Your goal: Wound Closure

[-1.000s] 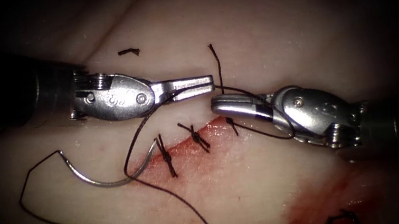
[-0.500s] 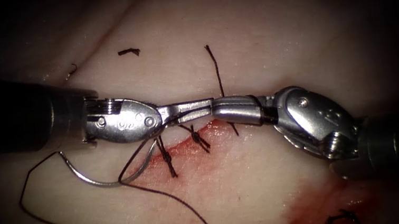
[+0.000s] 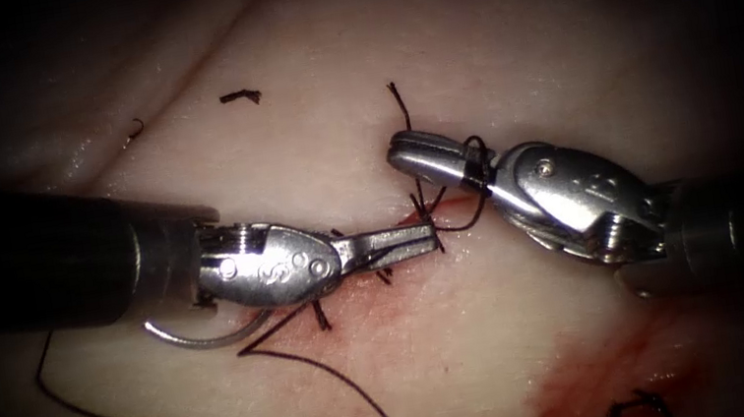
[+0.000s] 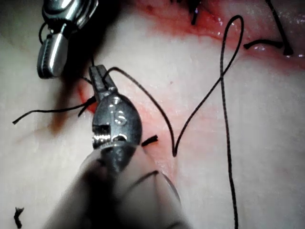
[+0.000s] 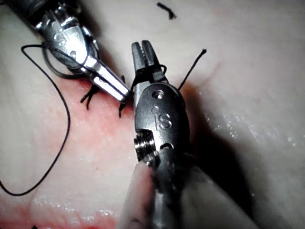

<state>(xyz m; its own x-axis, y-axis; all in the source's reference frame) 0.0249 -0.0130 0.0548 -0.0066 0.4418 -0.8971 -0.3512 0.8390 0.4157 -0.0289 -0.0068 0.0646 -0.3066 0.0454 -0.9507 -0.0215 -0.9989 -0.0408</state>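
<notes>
A: Needle?

B: Lying loose on the tissue, left of the cut, curve partly hidden under the left tool. Held by neither tool. Cannot tell whether its tip sits in the tissue.

A: Thread?

B: Long strand trailing over the tissue left of and below the cut. One pass looped round the right tool, just above the cut's upper end. Short free tail standing above that end.

A: Left tool's fingers?

B: Pressed together, pinching the thread. Tips at the cut's upper end, low over the earlier stitches.

A: Right tool's fingers?

B: Pressed close, a thin slit between them, nothing seen pinched. Thread wrapped round them near their base. Just above the cut, apart from the left tool's tips.

A: Poses?

B: Left shaft entering from the cut's left, nearly level, lying along the cut. Right shaft entering from the cut's right, wrist bent, tips pointing up and left.

A: Sundries?

B: Cut end of thread on the tissue well above the cut. Red fluid pooled below and right of the cut.
</notes>
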